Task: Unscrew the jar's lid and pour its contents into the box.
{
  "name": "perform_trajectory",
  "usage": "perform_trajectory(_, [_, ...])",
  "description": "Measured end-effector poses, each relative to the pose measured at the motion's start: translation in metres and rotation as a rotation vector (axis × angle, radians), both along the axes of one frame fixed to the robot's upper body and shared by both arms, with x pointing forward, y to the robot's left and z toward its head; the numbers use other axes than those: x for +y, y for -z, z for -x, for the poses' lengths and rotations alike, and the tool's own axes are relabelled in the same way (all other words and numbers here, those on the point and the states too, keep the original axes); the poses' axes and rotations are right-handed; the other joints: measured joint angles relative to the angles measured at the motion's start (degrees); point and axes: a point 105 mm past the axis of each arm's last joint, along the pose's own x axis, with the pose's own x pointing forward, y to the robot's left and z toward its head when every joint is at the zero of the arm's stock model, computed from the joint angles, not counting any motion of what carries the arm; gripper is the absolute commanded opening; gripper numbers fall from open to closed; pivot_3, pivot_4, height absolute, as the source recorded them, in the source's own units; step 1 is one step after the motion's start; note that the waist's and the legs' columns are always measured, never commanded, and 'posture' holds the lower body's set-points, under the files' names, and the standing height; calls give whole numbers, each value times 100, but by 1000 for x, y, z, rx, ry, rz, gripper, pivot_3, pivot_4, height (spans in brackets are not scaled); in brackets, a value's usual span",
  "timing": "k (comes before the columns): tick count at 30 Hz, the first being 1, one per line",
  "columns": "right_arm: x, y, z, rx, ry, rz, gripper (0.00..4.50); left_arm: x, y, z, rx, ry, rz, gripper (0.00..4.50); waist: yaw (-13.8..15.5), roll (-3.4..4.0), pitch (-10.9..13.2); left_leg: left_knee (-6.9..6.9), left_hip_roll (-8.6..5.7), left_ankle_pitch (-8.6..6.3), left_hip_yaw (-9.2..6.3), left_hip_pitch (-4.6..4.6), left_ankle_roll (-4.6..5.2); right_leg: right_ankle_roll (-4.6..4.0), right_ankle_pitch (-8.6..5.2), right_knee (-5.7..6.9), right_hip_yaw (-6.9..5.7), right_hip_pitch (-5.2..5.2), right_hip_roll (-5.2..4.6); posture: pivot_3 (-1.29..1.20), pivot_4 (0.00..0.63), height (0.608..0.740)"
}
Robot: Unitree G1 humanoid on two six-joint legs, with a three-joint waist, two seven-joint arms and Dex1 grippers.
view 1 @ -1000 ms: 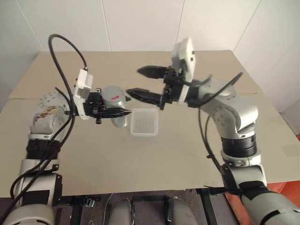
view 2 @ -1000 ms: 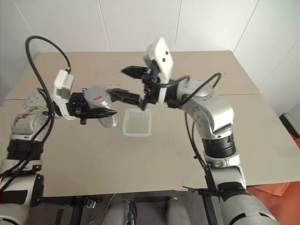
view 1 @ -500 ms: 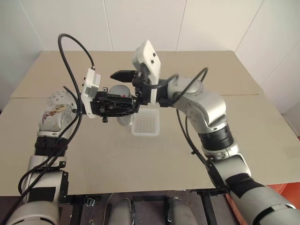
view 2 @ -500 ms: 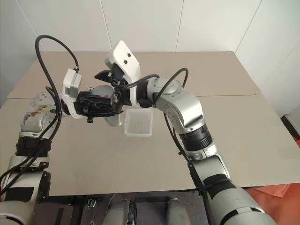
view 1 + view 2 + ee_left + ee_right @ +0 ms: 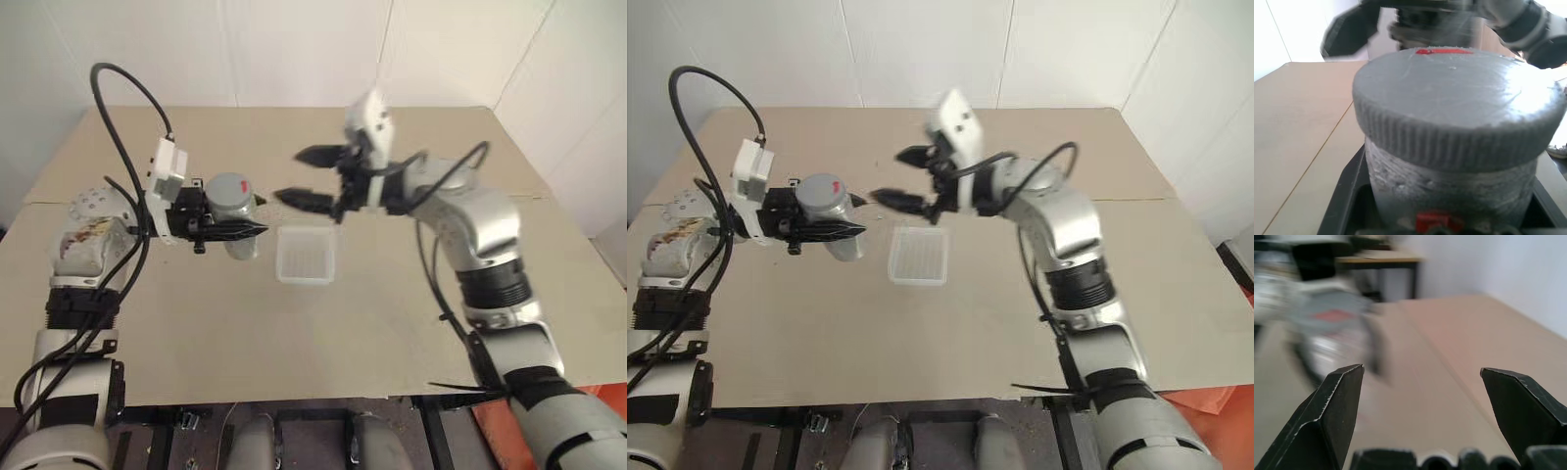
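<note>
The left claw (image 5: 240,231) gripped the jar (image 5: 235,217), its lid (image 5: 1459,93) on, above the table (image 5: 294,323). The right claw (image 5: 302,176) hung wide open just beside it, over the box (image 5: 305,257), with nothing between them.

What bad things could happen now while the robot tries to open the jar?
1. The left gripper holds the jar up in the air above the table. A hard twist might make it slip and drop.
2. The lid is on, and the open right gripper hangs off to the side, so it might grab crookedly.
3. The box sits beside the jar, not under it, so the pour might miss.
</note>
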Motion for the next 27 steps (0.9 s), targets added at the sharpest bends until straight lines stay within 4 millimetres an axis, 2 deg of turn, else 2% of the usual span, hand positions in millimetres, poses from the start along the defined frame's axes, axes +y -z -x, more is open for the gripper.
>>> perform_trajectory(3, [-3,1,1,-2,3,-7,4463,-1,3,0,9,4,4,1983,-43,0,0,-3,4,1,0,1,-2,0,0,3,2,-4,6,0,150,740])
perform_trajectory(6, [3,2,16,-2,-70,-14,4463,-6,4,0,12,16,16,1983,-53,0,0,-4,4,1,0,0,-3,0,0,4,4,-7,6,0,150,740])
perform_trajectory(10, [31,-9,49,-40,-242,-47,4463,-16,8,-1,22,43,41,1983,-44,0,0,-1,4,2,-1,1,-2,0,0,5,3,-4,6,0,150,740])
perform_trajectory(13, [50,-12,59,-49,-292,-57,4463,-24,7,-2,20,64,48,1983,-27,0,0,2,4,2,-2,1,-2,0,0,6,1,-1,6,0,150,740])
perform_trajectory(16, [65,-9,57,-47,-288,-41,4463,-29,4,-2,9,78,54,1983,-22,0,0,3,2,2,-2,1,-2,0,0,6,1,-1,5,0,150,740])
perform_trajectory(20, [77,-3,46,-52,-235,-17,4463,-30,4,-2,11,83,57,1983,-19,0,0,3,2,2,-2,0,-3,0,0,4,1,-2,5,0,150,740])
perform_trajectory(22, [78,-1,38,-41,-209,-12,4463,-30,4,-2,11,84,57,1983,-21,0,0,3,2,2,-2,0,-3,0,0,4,1,-1,4,0,150,740])
perform_trajectory(27, [77,-1,36,-45,-211,-11,4463,-26,3,-2,8,69,47,1983,-28,0,0,2,3,2,-2,0,-3,0,0,4,1,-3,5,0,150,740])
